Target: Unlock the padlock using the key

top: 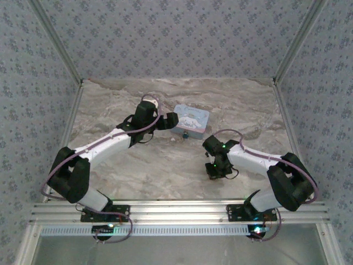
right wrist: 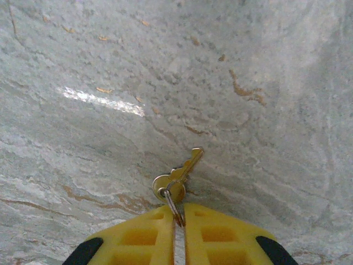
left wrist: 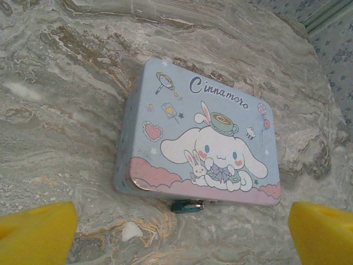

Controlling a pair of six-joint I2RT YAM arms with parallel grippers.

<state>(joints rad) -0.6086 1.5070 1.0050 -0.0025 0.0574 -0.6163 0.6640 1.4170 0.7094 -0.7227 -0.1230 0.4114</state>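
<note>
The left gripper (left wrist: 177, 236) stands wide apart and holds nothing. In its wrist view, its yellow fingers (left wrist: 34, 234) show only as tips, cut off at the 7 and 5 o'clock corners. Between and above them lies a pale blue tin (left wrist: 198, 138) with a cartoon lid, flat on the marbled table (left wrist: 66, 110), and neither finger touches it.

The padlock (left wrist: 186, 206) sits at the tin's near edge, at 6 o'clock from the lid's middle, right against the tin wall. It is tiny. Only a dark blue-green body with a small glint can be made out, and its loop is too small to tell. In the top view it is no more than a blue speck on the tin's near side, at about 4 o'clock from the left gripper.

The right gripper (right wrist: 179, 223) is well apart from the tin, at about 5 o'clock from it in the top view, and points down at the table. Its fingers are drawn nearly together, with only a thin slit left between them. They are still closing on the thin metal ring (right wrist: 172, 203) of the key (right wrist: 185, 165). The brass key sticks out past the fingertips towards 1 o'clock. The ring crosses its round head and partly hides it. Whether the key rests on the table or hangs just above it cannot be told.
</note>
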